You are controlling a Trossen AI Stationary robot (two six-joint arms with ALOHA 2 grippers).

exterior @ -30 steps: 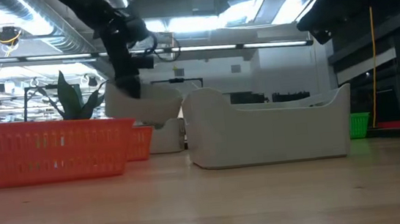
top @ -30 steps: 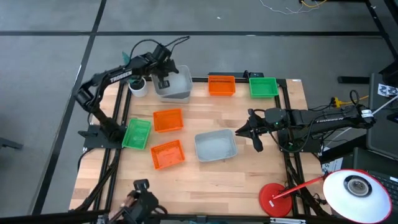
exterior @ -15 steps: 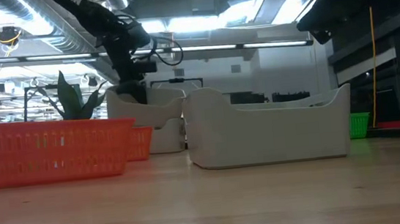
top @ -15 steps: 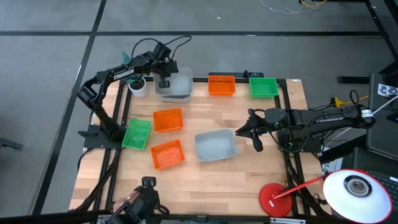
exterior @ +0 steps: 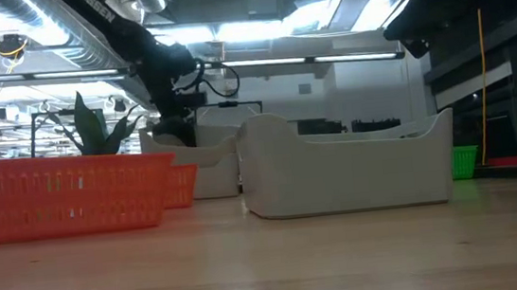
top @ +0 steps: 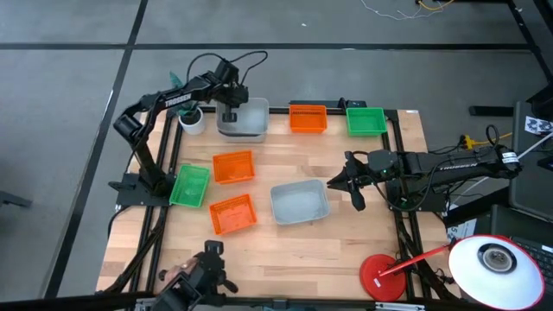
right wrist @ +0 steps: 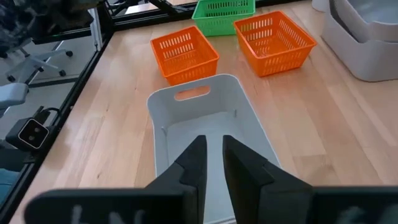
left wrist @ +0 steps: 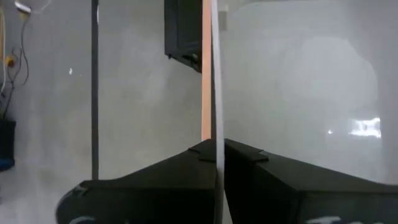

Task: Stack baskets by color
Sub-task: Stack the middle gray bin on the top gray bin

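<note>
Listing: baskets on the wooden table (top: pixel 346 246), seen from above and from table height.
Grey stack: pale grey basket (top: pixel 244 119) at the far left edge of the table, smooth solid walls, rounded corners; it appears to sit nested in another grey one, though the number in the stack cannot be told.
Lone grey basket (top: pixel 300 202): near the middle of the table, solid walls, a slot handle in one end wall; empty inside in the right wrist view (right wrist: pixel 208 118).
Orange baskets: three, mesh-walled. One (top: pixel 308 118) at the far edge, just beside the grey stack; one (top: pixel 232 167) left of centre; one (top: pixel 232 214) nearer the front, slightly turned. All look empty.
Green baskets: two seen clearly, mesh-walled. One (top: pixel 365 120) at the far right corner, beside the far orange one; one (top: pixel 190 186) at the left edge, touching or just beside the middle orange one. Whether either is a stack cannot be told.
Left gripper (top: pixel 230 113): at the far rim of the grey stack, fingers pressed together on the thin grey wall, which runs between them in the left wrist view (left wrist: pixel 216 155).
Right gripper (top: pixel 344 185): hovering just right of the lone grey basket, fingers a narrow gap apart, holding nothing, pointed toward that basket.
Other: small white pot (top: pixel 192 119) with a plant, at the far left corner beside the grey stack.
</note>
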